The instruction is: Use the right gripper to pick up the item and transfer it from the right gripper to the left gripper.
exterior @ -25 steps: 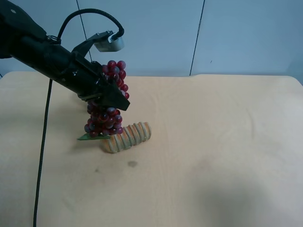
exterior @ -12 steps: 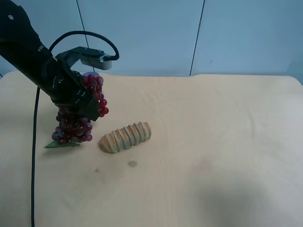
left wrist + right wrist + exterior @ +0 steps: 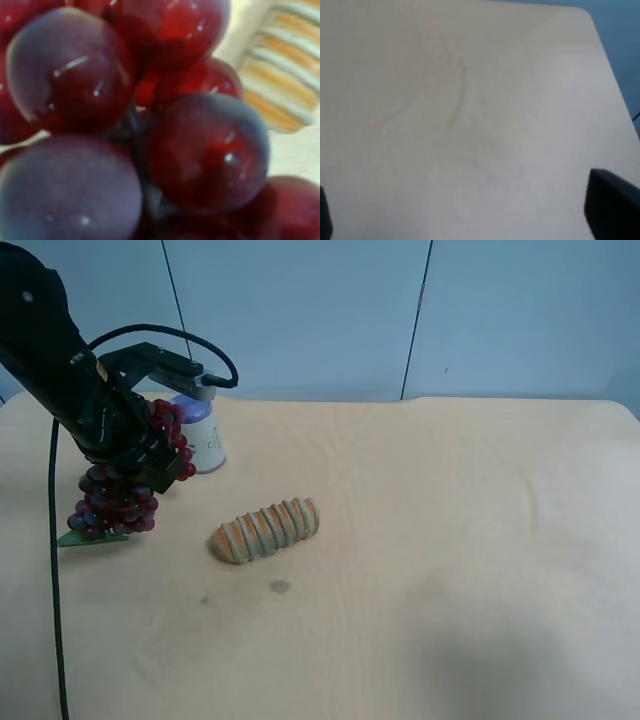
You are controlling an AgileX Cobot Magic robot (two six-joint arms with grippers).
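Exterior high view puts the left gripper (image 3: pixel 150 465) at the left of the frame, on the black arm with the looping cable, its fingers clenched around the upper part of the grape bunch (image 3: pixel 120 495). The bunch hangs below the grip, its lower grapes and green leaf (image 3: pixel 88 537) at or just above the pale wooden surface (image 3: pixel 450 540); whether the leaf touches cannot be told. A white can with a blue lid (image 3: pixel 203 435) stands just behind the arm, and the orange-and-cream ribbed loaf (image 3: pixel 265 530) lies near the centre, apart from the bunch.

The left wrist view is filled by dark red and purple grapes (image 3: pixel 130 125) pressed close to the lens, with the ribbed loaf (image 3: pixel 282 80) at the upper right of that frame, which fits a firm hold.

The right wrist view shows only bare surface, with one dark fingertip (image 3: pixel 612 205) at the lower right edge and another at the lower left; the right gripper's fingers stand released and hold nothing.

Judging from this, the transfer looks already made, with the item in the left gripper alone. What is left appears to be a steady hold, or a gentle setting down clear of the can.
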